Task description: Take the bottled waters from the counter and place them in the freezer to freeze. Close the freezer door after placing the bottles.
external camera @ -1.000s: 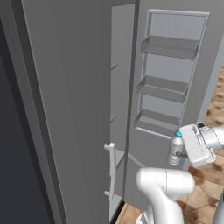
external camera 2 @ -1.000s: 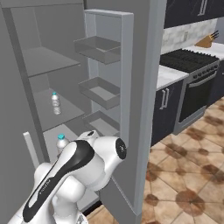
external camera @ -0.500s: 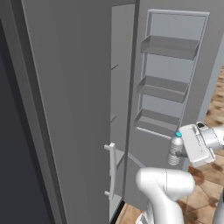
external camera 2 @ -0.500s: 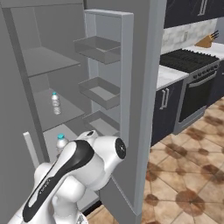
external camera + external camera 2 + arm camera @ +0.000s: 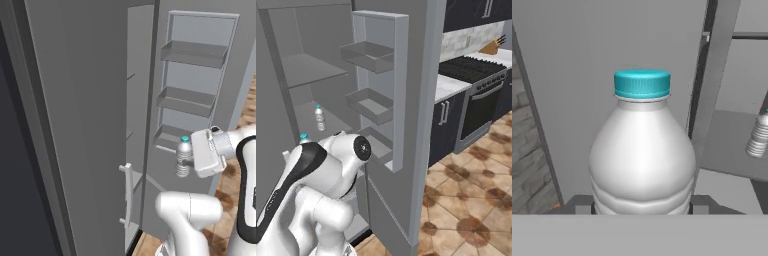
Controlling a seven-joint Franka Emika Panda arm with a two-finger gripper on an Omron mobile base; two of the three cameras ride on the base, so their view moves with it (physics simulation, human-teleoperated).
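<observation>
I've got my gripper (image 5: pixel 192 160) clamped on a water bottle (image 5: pixel 183 157), sitting right of centre in the left base view, just in front of the open freezer door (image 5: pixel 200 75) with its shelf bins. In the hand view the bottle (image 5: pixel 643 150) stands upright, teal cap up, long axis vertical. The freezer (image 5: pixel 306 70) opening lies ahead and off to the right edge of that view, past the grey edge post. There, on the shelf, the other bottle (image 5: pixel 758 135) already stands upright; it's at left of centre in the right base view (image 5: pixel 319 118). My guess: I need to swing sideways toward that shelf, keeping the bottle upright.
</observation>
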